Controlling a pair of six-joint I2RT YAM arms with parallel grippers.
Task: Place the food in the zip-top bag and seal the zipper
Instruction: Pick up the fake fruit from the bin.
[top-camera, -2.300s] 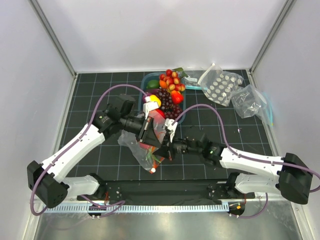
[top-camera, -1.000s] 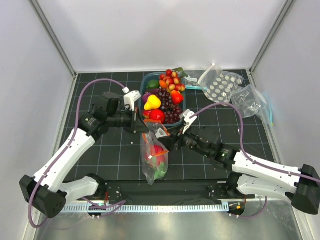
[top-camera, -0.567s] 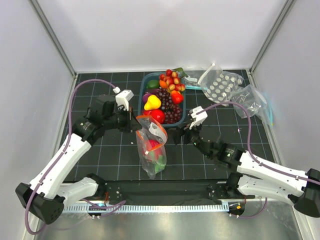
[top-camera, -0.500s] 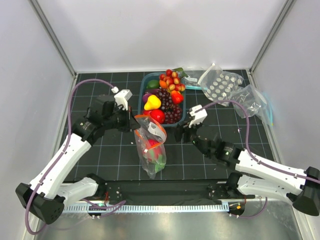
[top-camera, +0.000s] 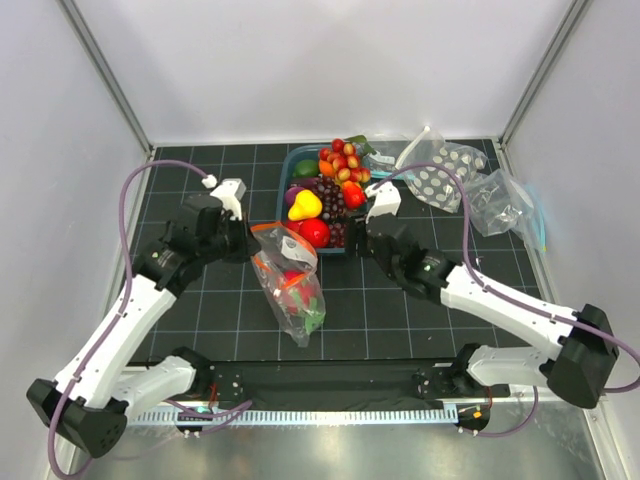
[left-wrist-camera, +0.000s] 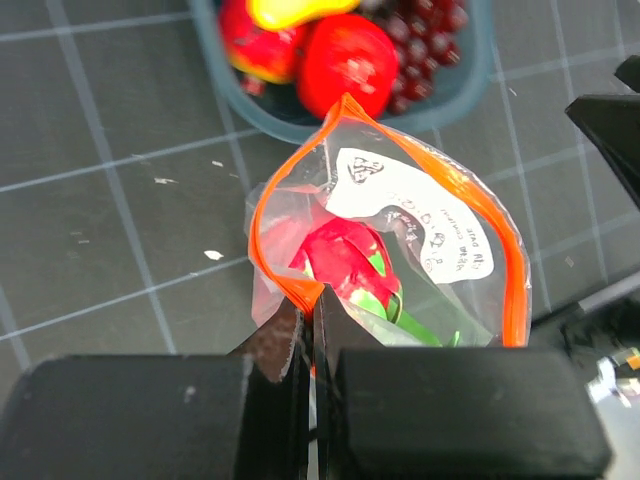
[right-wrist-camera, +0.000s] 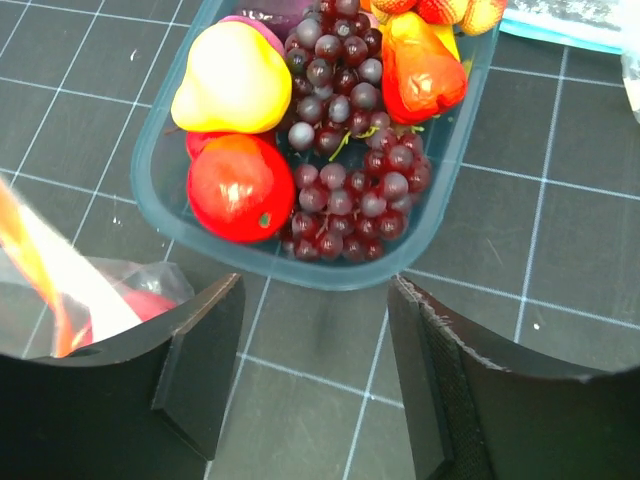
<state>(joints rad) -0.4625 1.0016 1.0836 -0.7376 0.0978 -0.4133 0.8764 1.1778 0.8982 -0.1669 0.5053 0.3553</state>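
Bag: the zip-top bag (left-wrist-camera: 400, 250) hangs from my left hand (left-wrist-camera: 312, 310), its mouth gaping wide and turned up toward my palm. Its white label is on the wall farthest from my fingers. I cannot tell whether its bottom rests on the bench (top-camera: 200, 170).
Zipper: the zipper (left-wrist-camera: 505, 250) runs as an orange-red ring around the open mouth, unsealed.
Food in bag: a pink-red fruit with green leaves (left-wrist-camera: 345, 260) sits inside, just beyond my left fingertips.
Left hand: pressed together, pinching the near lip of the bag.
Food outside: past the bag's mouth, a teal tub (right-wrist-camera: 150, 165) holds a red fruit (right-wrist-camera: 240, 187), a yellow pear (right-wrist-camera: 232, 80) and dark grapes (right-wrist-camera: 350, 190). Smaller red and orange pieces lie at the tub's far end.
Right hand: my right hand (right-wrist-camera: 315, 330) is spread, with nothing between its fingers. It hovers above the tub's near rim, with the red fruit and grapes just ahead of the fingertips. The bag's orange edge is at its left finger.
Other pouches: a clear pouch of white discs (top-camera: 440, 178) and a crumpled pouch with a teal strip (top-camera: 510, 205) lie well off to the right of my right hand.
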